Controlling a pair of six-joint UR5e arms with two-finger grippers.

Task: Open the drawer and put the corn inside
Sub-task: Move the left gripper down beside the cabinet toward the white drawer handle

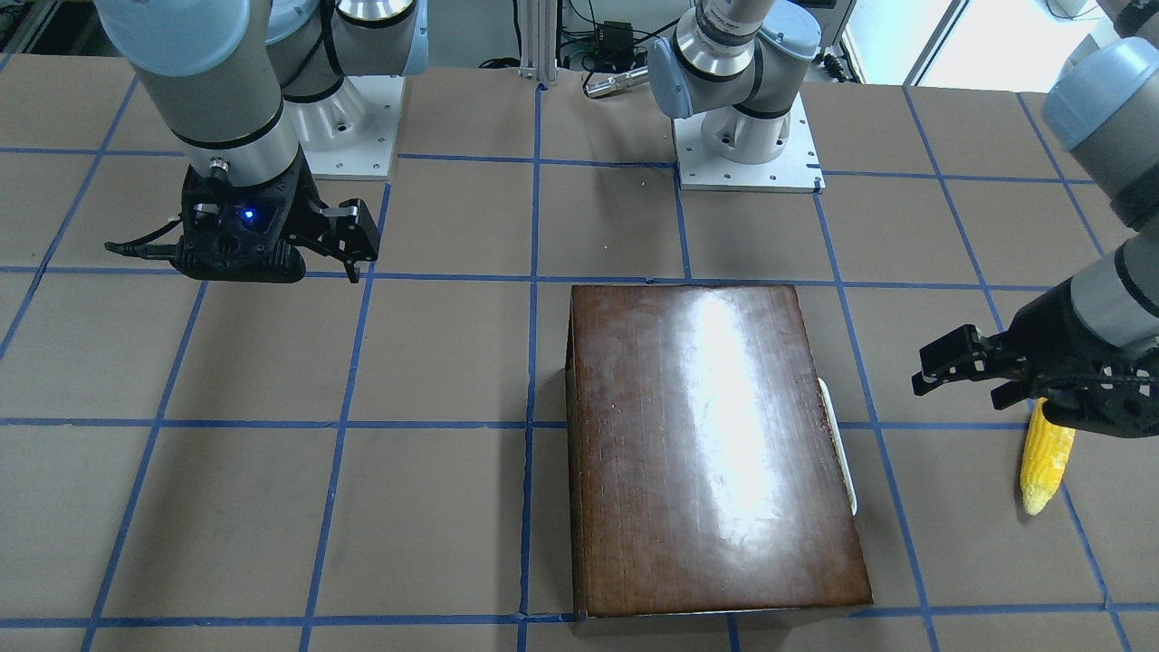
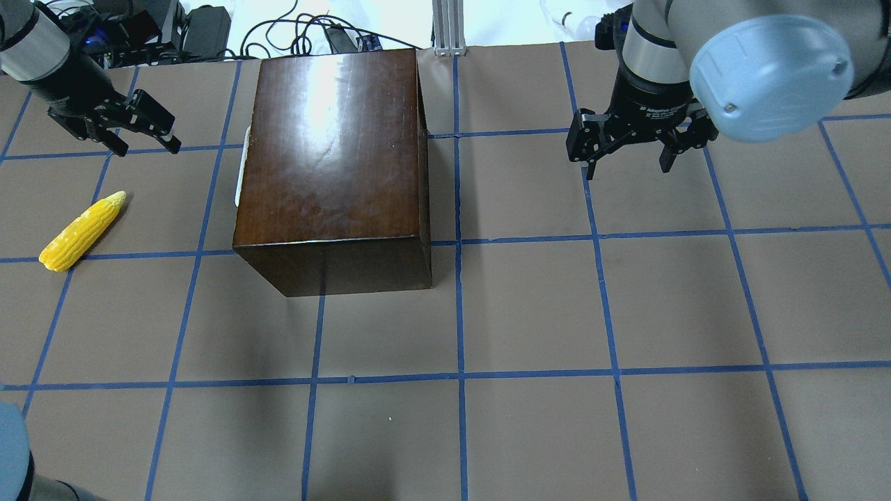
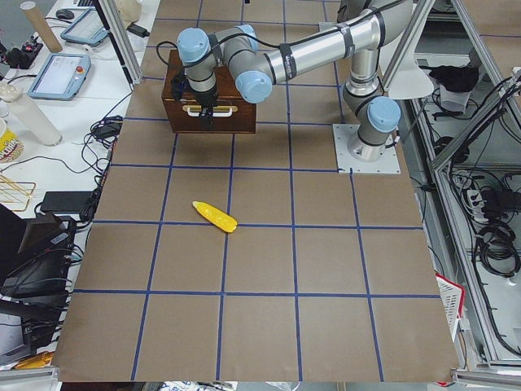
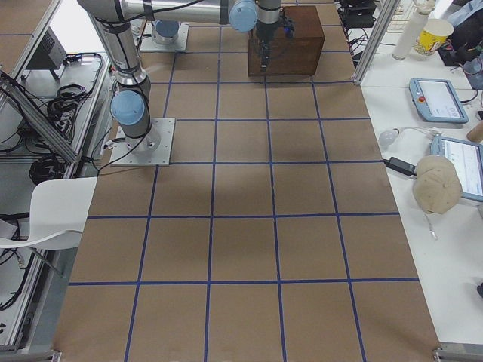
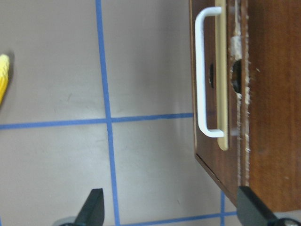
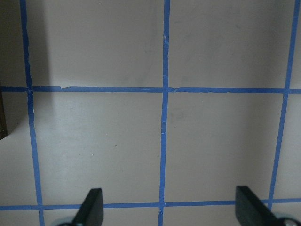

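Note:
The dark-brown wooden box (image 2: 330,153) stands on the table, and its drawer is shut. The drawer's front panel with the slim white handle (image 5: 202,75) faces my left side; the handle also shows at the box's edge in the overhead view (image 2: 240,174). The yellow corn (image 2: 82,232) lies on the table left of the box, and also shows in the front view (image 1: 1046,457). My left gripper (image 2: 148,145) is open and empty, above the table between the corn and the handle, and touches neither. My right gripper (image 2: 626,169) is open and empty, right of the box.
The table is brown with a blue tape grid (image 2: 459,376). The arm bases (image 1: 747,154) stand at the robot's edge. Cables and equipment (image 2: 209,31) lie beyond the far edge, behind the box.

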